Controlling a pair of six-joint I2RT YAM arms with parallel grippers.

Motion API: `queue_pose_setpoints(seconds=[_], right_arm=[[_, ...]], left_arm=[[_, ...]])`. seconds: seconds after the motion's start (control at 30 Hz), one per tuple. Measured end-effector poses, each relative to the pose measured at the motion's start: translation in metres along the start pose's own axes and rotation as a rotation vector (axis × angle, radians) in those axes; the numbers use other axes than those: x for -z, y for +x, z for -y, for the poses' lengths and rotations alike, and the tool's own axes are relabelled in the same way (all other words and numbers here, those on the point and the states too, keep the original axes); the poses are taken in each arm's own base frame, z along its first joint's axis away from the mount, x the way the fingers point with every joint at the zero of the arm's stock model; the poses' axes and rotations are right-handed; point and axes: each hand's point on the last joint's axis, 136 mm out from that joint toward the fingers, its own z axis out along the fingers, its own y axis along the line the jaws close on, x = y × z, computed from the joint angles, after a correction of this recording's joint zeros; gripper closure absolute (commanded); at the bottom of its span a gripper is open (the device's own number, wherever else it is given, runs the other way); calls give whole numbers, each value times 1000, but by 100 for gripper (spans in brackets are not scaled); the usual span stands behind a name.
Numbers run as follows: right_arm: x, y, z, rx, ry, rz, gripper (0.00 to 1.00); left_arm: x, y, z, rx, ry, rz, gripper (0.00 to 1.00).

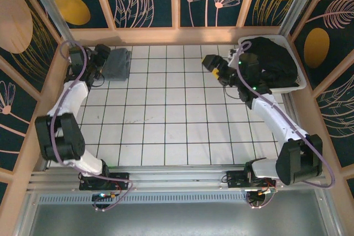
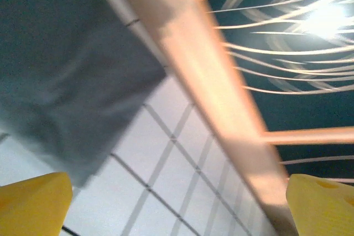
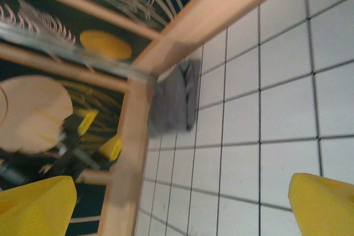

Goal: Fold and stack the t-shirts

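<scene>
Resting just beside left gripper (image 1: 102,54), folded t-shirt (image 1: 118,63)

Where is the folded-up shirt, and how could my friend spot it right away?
Look at the white tiled table and go to its far left corner, next to the wooden wall. The blue-grey t-shirt lies there on the tiles, just beside the left tool. It is the grey, neatly folded one, while the black shirts are heaped in the white bin at the far right.
</scene>
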Motion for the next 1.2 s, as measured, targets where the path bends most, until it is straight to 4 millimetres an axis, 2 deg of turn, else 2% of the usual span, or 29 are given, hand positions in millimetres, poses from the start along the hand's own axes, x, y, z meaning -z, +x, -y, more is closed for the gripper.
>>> queue_pose_setpoints(seconds=[0.03,0.1,0.2,0.23,0.3,0.37,0.4,0.47,0.53,0.6,0.67,0.77,0.87,1.07,1.13,1.2], right_arm=[[6,-15,3,9,23,38,1],[18,-43,5,37,84,115,1],[47,-95,6,119,237,302,1],[62,-108,8,161,294,381,1],[91,-117,23,242,377,504,1],[116,-111,52,322,457,599,1],[125,-102,77,371,521,633,1],[130,-79,125,429,637,623,1],[123,-52,175,455,747,536,1],[117,-30,210,472,818,454,1],[115,-18,231,492,852,421,1],[110,-7,251,520,869,402,1],[102,-8,264,542,860,403,1],[79,-12,274,617,798,376,1],[81,-18,273,622,771,399,1],[88,-22,268,642,736,446,1]], left_arm=[[11,-2,14,-8,24,28,1],[31,-8,28,-23,28,90,1],[70,-27,25,-48,-40,238,1],[88,-35,18,-69,-70,306,1],[116,-41,1,-144,-111,413,1],[134,-37,-29,-284,-164,494,1],[137,-29,-50,-364,-204,511,1],[132,-11,-93,-476,-288,489,1],[119,16,-139,-571,-364,405,1],[113,36,-171,-620,-408,340,1],[107,44,-185,-652,-425,314,1],[92,45,-187,-684,-403,325,1],[76,43,-184,-705,-369,343,1],[48,44,-180,-772,-314,347,1],[45,45,-170,-801,-259,356,1],[56,48,-158,-823,-167,420,1]])
